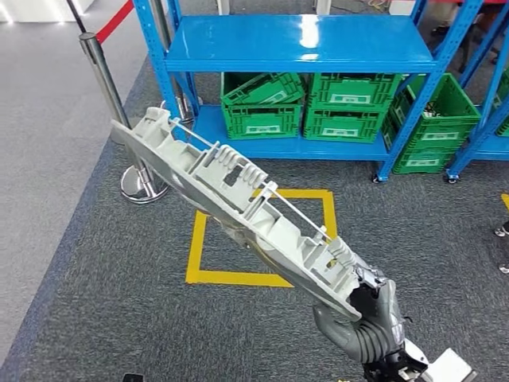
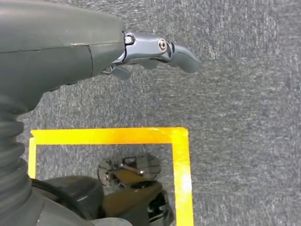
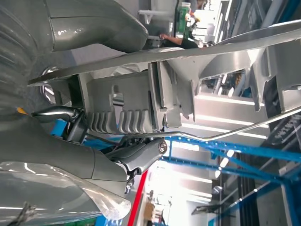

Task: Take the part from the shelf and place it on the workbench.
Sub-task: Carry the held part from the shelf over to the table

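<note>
From the head view, the right hand (image 1: pixel 371 306) is low at the right of the picture and it's clamped on the near end of the part (image 1: pixel 240 199), a long grey plastic moulding with ribs and a thin wire rod along its top. That part runs away from the hand, up and to the left, its far tip out over the grey carpet (image 1: pixel 120 286) near the chrome post (image 1: pixel 105 79), so the whole length hangs out ahead of the grip with nothing under it. The blue shelf (image 1: pixel 300 44) with green crates (image 1: pixel 262 107) sits beyond, and a yellow taped square (image 1: pixel 198 239) lies on the floor beneath the part. No workbench to be seen here, so my read is the carry comes first. Over to the left wrist view: the left hand (image 2: pixel 156 49) hangs over carpet and yellow tape, fingers stretched out, holding nothing, well apart from the part. Now the right wrist view: fingers (image 3: pixel 142 155) hooked under the ribbed section, thumb over the top edge, part (image 3: pixel 184 80) running lengthways away from the wrist. The right hand alone bears it; that long overhang is what any turn must mind.
</note>
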`<action>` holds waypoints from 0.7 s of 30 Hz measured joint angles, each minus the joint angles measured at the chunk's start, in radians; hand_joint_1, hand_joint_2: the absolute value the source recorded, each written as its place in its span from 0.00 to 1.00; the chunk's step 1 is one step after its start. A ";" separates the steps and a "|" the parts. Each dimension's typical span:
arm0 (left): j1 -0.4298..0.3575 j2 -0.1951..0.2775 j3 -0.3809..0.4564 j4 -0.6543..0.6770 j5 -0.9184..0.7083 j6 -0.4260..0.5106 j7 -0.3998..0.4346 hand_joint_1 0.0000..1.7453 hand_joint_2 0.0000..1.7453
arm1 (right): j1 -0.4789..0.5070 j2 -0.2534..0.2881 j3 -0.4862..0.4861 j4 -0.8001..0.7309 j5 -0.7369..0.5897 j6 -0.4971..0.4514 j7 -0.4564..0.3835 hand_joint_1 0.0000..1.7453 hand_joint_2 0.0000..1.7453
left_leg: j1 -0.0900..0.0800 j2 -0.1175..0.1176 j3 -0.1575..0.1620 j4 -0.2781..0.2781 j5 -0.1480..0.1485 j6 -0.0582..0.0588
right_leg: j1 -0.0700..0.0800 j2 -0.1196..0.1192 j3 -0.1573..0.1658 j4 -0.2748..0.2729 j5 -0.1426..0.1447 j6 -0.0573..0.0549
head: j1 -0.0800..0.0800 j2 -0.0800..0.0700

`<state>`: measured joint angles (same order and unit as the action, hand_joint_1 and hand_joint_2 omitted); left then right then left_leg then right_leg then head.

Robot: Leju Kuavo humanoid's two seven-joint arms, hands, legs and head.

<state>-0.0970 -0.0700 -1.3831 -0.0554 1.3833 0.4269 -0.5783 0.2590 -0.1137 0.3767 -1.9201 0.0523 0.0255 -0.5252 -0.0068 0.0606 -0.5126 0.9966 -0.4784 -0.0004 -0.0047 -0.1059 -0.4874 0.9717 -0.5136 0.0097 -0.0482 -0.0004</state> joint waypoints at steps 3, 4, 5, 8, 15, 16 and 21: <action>0.003 0.001 -0.005 0.000 0.000 0.001 0.000 0.00 1.00 | -0.001 0.000 0.000 -0.002 0.000 -0.002 0.000 1.00 1.00 | 0.001 -0.021 -0.007 -0.020 0.006 0.021 | 0.000 0.000 -0.009 0.007 -0.005 0.017 | 0.001 0.000; 0.004 0.002 -0.005 0.000 0.000 0.002 0.000 0.00 1.00 | -0.001 0.000 0.000 -0.003 0.000 -0.003 0.000 1.00 1.00 | 0.004 -0.029 -0.010 -0.024 0.012 0.029 | -0.002 0.025 -0.020 0.029 -0.022 0.021 | 0.003 0.000; 0.002 0.001 -0.005 -0.001 0.000 0.002 0.000 0.00 1.00 | -0.001 0.000 0.000 -0.004 0.000 -0.003 0.000 1.00 1.00 | 0.006 -0.038 -0.014 -0.027 0.018 0.036 | -0.004 0.056 -0.042 0.073 -0.050 0.025 | 0.004 0.000; -0.001 0.000 -0.006 -0.002 0.000 0.003 0.000 0.00 1.00 | 0.004 -0.001 0.001 -0.004 0.000 -0.004 0.000 1.00 1.00 | 0.001 -0.067 -0.033 -0.024 0.029 0.046 | -0.005 0.102 -0.135 0.270 -0.137 0.028 | 0.006 0.000; -0.003 -0.002 -0.009 -0.002 0.000 0.004 0.000 0.00 1.00 | 0.008 -0.002 0.001 -0.007 0.002 -0.008 0.000 1.00 1.00 | -0.003 -0.150 -0.072 0.008 0.043 0.029 | -0.010 0.197 -0.018 0.029 -0.010 0.013 | 0.005 0.000; -0.003 -0.002 -0.010 -0.002 0.000 0.004 0.000 0.00 1.00 | 0.009 -0.002 0.001 -0.008 0.002 -0.008 -0.001 1.00 1.00 | -0.001 -0.161 -0.081 0.011 0.048 0.021 | -0.010 0.201 -0.018 0.025 -0.011 0.011 | 0.005 0.000; 0.000 0.000 -0.012 -0.004 0.000 0.005 0.000 0.00 1.00 | 0.011 -0.002 0.000 -0.011 0.003 -0.011 0.000 1.00 1.00 | 0.002 -0.106 -0.141 0.117 -0.012 -0.008 | -0.015 0.129 -0.020 0.019 0.002 -0.008 | -0.005 0.000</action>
<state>-0.0966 -0.0705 -1.3947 -0.0599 1.3832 0.4319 -0.5781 0.2702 -0.1160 0.3766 -1.9306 0.0548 0.0146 -0.5252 -0.0053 -0.0457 -0.6533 1.1139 -0.4908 -0.0086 -0.0195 0.0230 -0.5073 0.9905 -0.5120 0.0021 -0.0536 -0.0004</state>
